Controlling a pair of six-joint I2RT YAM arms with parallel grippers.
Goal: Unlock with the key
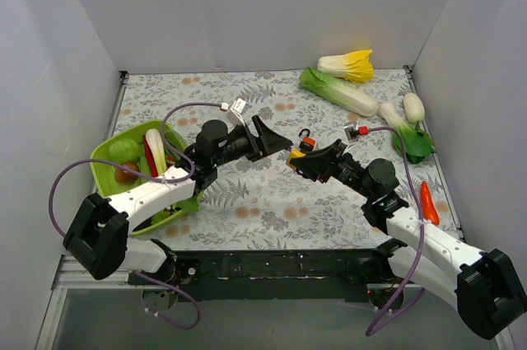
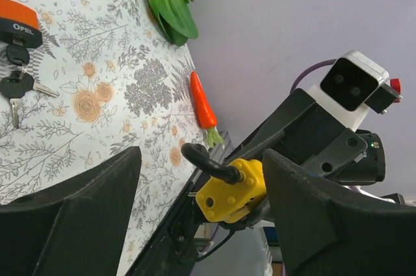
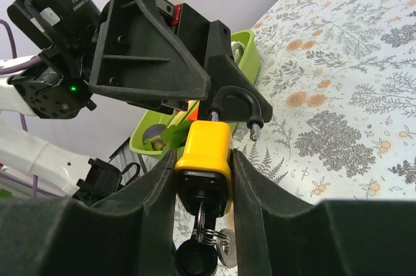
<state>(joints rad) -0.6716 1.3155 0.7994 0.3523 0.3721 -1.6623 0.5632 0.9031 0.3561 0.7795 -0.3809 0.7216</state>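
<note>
My right gripper (image 3: 203, 159) is shut on the yellow padlock (image 3: 205, 149) and holds it above the table, shackle toward my left gripper. The black shackle (image 3: 235, 102) stands open, one leg end free. A key with a black head (image 3: 195, 260) sits in the lock's base, with a ring and a second key hanging from it. My left gripper (image 2: 201, 159) is open; its fingers (image 2: 84, 204) stand either side of the shackle (image 2: 207, 162) without touching it. In the top view both grippers meet at mid-table, left (image 1: 276, 142) and right (image 1: 298, 159). The keys are hidden in the top view.
An orange padlock (image 2: 18, 21) with its own black-headed keys (image 2: 16, 84) lies on the table near the grippers (image 1: 306, 143). A green basket (image 1: 105, 161) of vegetables stands at the left. Cabbages (image 1: 338, 91), a radish (image 1: 414, 107) and a carrot (image 1: 429, 202) lie at the right.
</note>
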